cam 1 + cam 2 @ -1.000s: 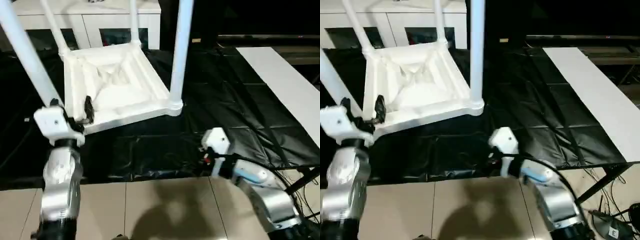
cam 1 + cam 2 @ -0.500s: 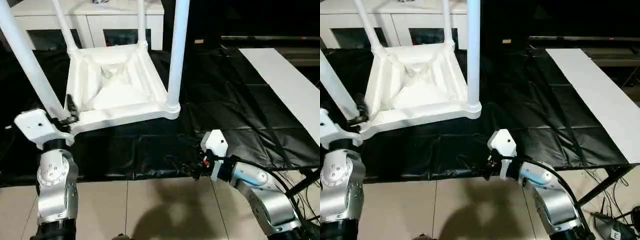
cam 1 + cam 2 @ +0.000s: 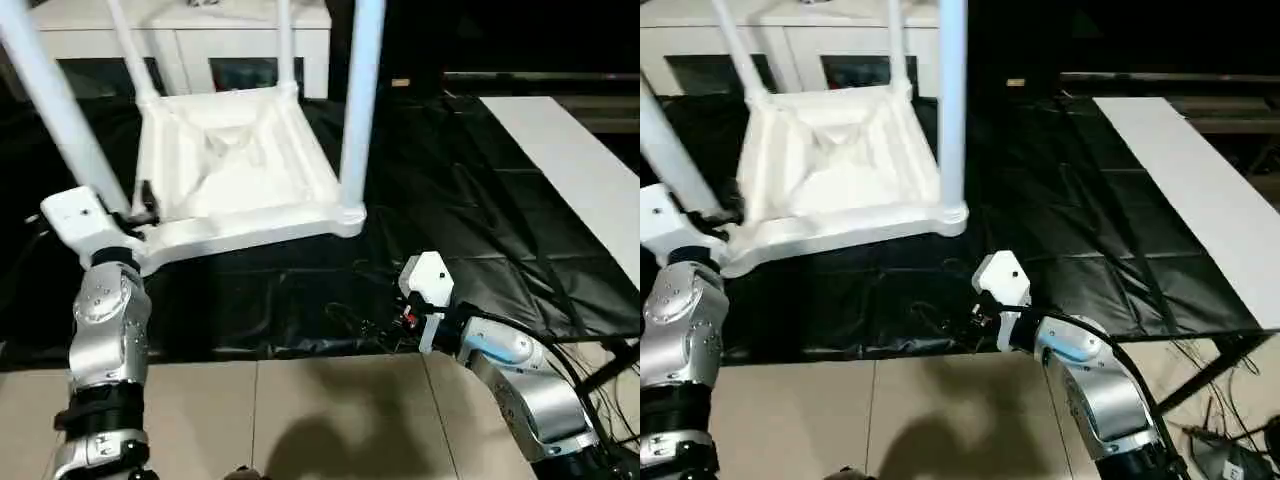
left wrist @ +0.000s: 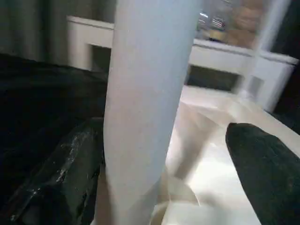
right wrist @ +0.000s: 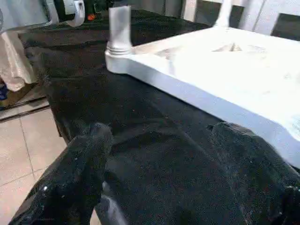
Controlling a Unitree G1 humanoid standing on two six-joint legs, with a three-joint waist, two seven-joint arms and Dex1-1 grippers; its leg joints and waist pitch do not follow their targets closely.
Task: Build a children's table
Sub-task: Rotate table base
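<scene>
Upturned tabletop (image 3: 235, 165) at upper left on black table (image 3: 470, 230). Left gripper (image 4: 159, 154) shifted since earlier, fingers (image 4: 262, 173) wide astride near leg (image 4: 145, 103); right gripper (image 5: 154, 154) wide, empty.

Both arms raised forward, jaws apart.
Left gripper (image 4: 159, 154) fingers spread wide; right gripper (image 5: 159, 154) spread, empty.

A black-draped surface (image 3: 450, 220) carries a long white board (image 3: 565, 170) along its right edge; a white cabinet (image 3: 190, 40) stands behind it.
</scene>
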